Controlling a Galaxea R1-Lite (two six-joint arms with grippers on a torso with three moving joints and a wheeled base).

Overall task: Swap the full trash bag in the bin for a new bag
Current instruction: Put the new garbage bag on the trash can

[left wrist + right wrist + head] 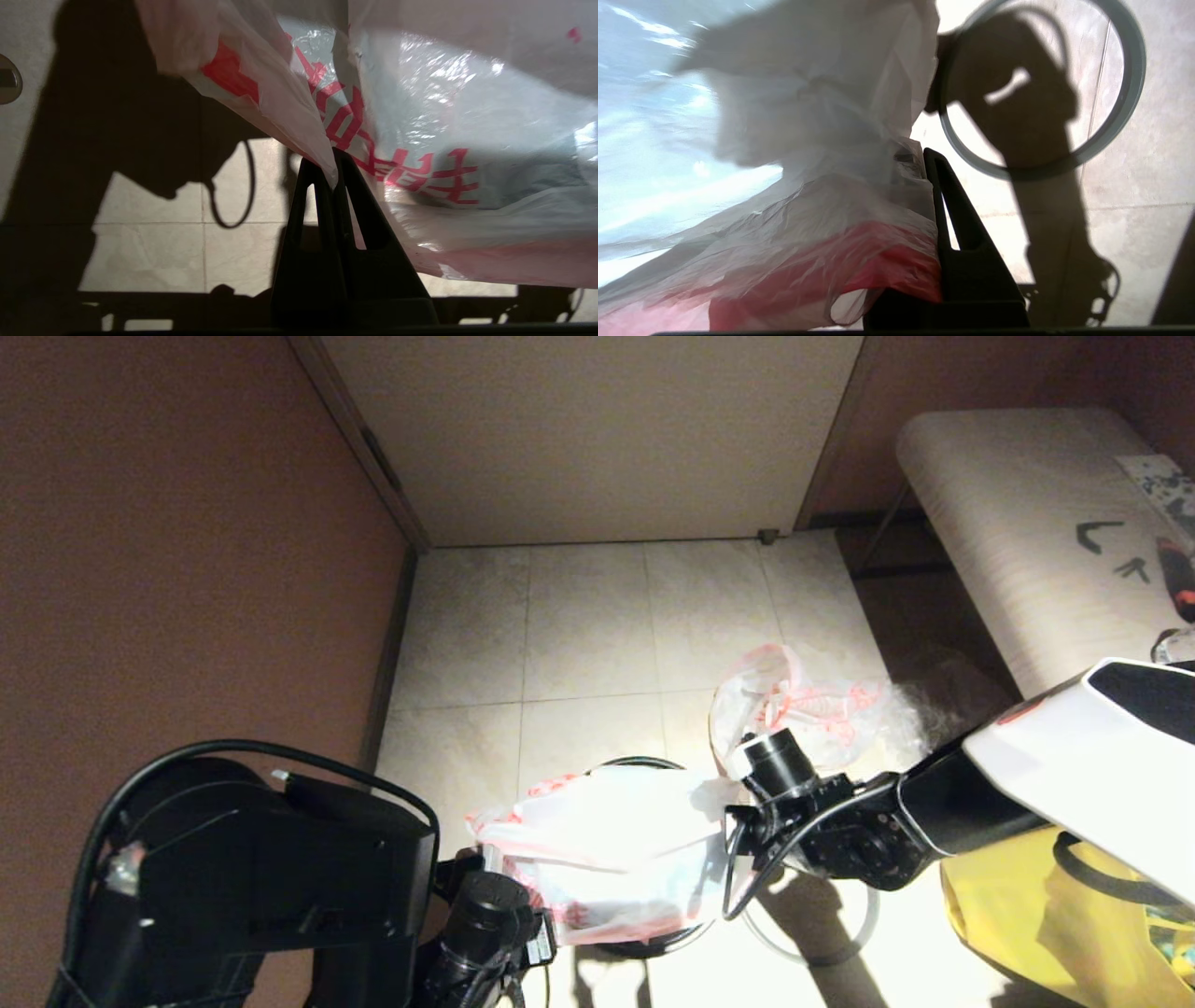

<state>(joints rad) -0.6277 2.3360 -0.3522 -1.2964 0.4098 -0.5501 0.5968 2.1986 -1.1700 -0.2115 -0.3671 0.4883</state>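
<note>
Your left gripper [331,170] is pinched closed on a pointed fold of the new bag [607,845], right at its pinkish-red edge; the two dark fingers [359,219] meet on the plastic. In the head view that gripper sits low at the near-left side of the bag, beside the big black left arm housing [252,877].

Your right gripper [931,161] is closed too, clamped on the opposite side of the same bag. Only one finger [966,242] shows clearly in the right wrist view; bunched white and red film covers the other. In the head view the right arm [1074,756] reaches in from the right to the bag's right edge.

You have the new bag stretched between both grippers, directly over the bin [644,765], whose dark rim peeks out behind and below the plastic. Red print shows on the bag in the left wrist view. Can't tell if the bag is already inside the bin or just draped over the top.

The full trash bag [803,705] lies on the tiled floor [579,616] just behind-right of the bin, lumpy, apart from both grippers. A thin grey hoop [1129,88] lies flat on the floor beside the bin, on the right arm's side. A yellow bag [1018,915] sits at the near right, under the right arm. A pale bench [1018,523] stands at the far right.
</note>
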